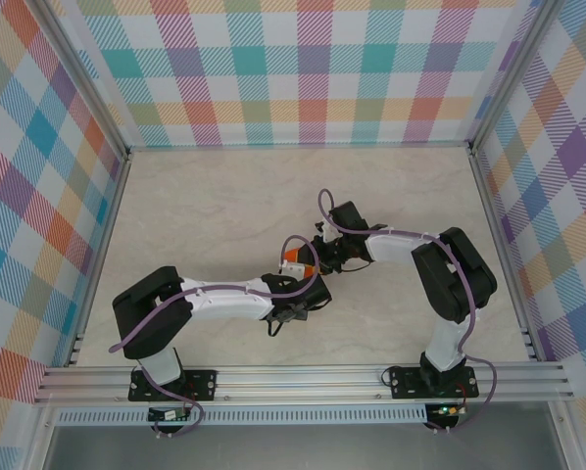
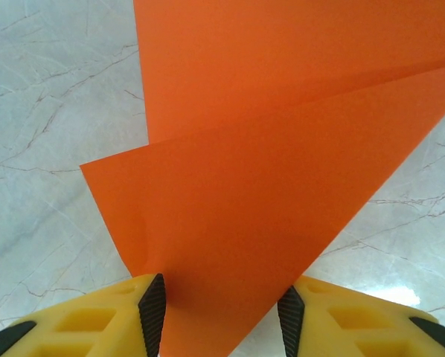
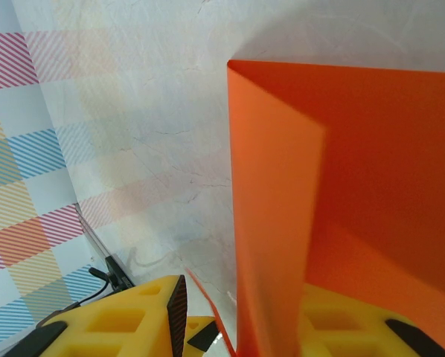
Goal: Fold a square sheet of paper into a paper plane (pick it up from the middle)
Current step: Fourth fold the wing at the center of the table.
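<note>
The bright orange paper (image 1: 295, 257) is folded with a diagonal flap and sits at the table's middle where both grippers meet. In the left wrist view the paper (image 2: 267, 163) spreads out between the yellow fingers of my left gripper (image 2: 221, 301). Its edge touches the left pad (image 2: 152, 312), while a sliver of table shows beside the right pad (image 2: 289, 320). In the right wrist view the paper (image 3: 274, 223) stands on edge in my right gripper (image 3: 245, 305), hiding the right finger. A thin layer runs close to the left pad (image 3: 176, 312).
The marble-patterned table (image 1: 205, 206) is walled by checked panels (image 1: 303, 69) on three sides. An aluminium rail (image 1: 303, 377) carries both arm bases along the near edge. The left arm (image 1: 215, 304) and right arm (image 1: 440, 269) reach inward over the table's centre.
</note>
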